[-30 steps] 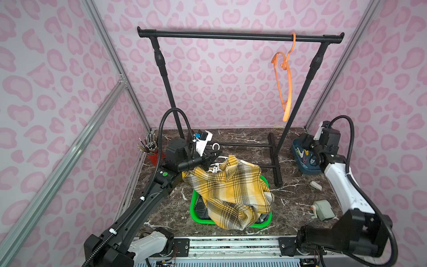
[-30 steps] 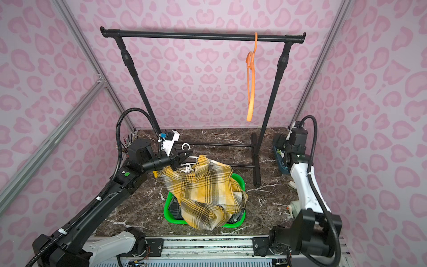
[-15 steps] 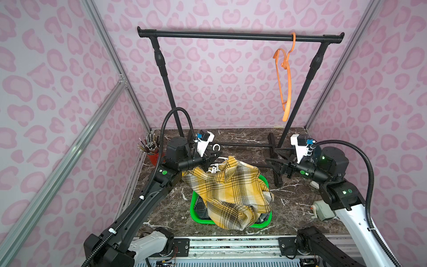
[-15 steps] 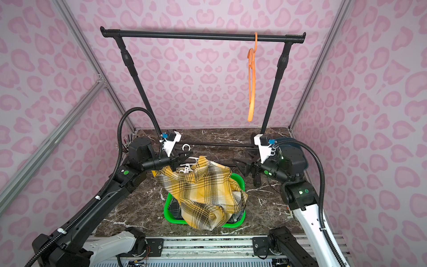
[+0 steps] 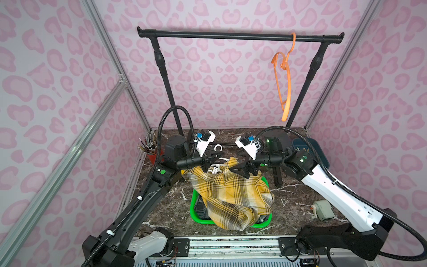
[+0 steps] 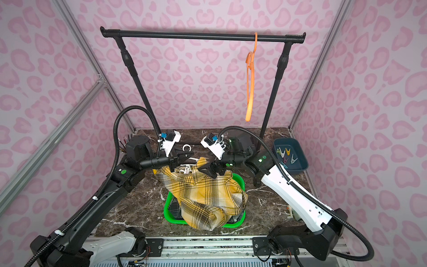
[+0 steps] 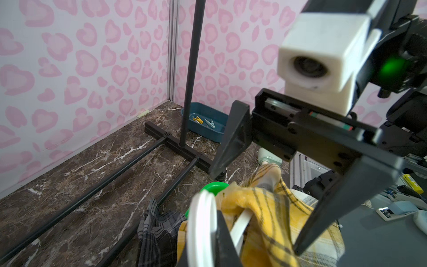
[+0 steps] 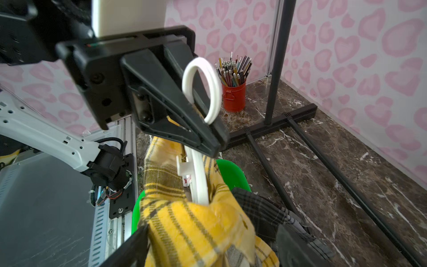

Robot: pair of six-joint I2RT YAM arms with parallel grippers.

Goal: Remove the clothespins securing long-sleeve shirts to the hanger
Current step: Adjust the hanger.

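**White hanger pinched at left, right end effector spread over yellow shirt**

Far left: red metal tin of pencils on the dark marble surface. Beside it, left end effector, jaws pressed together on the neck of a white plastic hanger, just below its ring-shaped hook, holding it above the basket. Draped from that hanger and spilling over a bright green plastic basket: yellow plaid shirt with black-grey checks. Beneath it, in the basket, black-grey plaid shirt, mostly covered. At the yellow cloth's upper right, right end effector, jaws wide apart, straddling a bunched fold of the fabric, one finger against the cloth. Cannot tell whether any clip sits on the white hanger. Further right, thin orange plastic hanger on the bar of the black metal clothes rack. Far right, back corner: dark blue plastic tray holding loose small plastic clothespins in yellow, white, mint and pinkish tones, well apart from both shirts.
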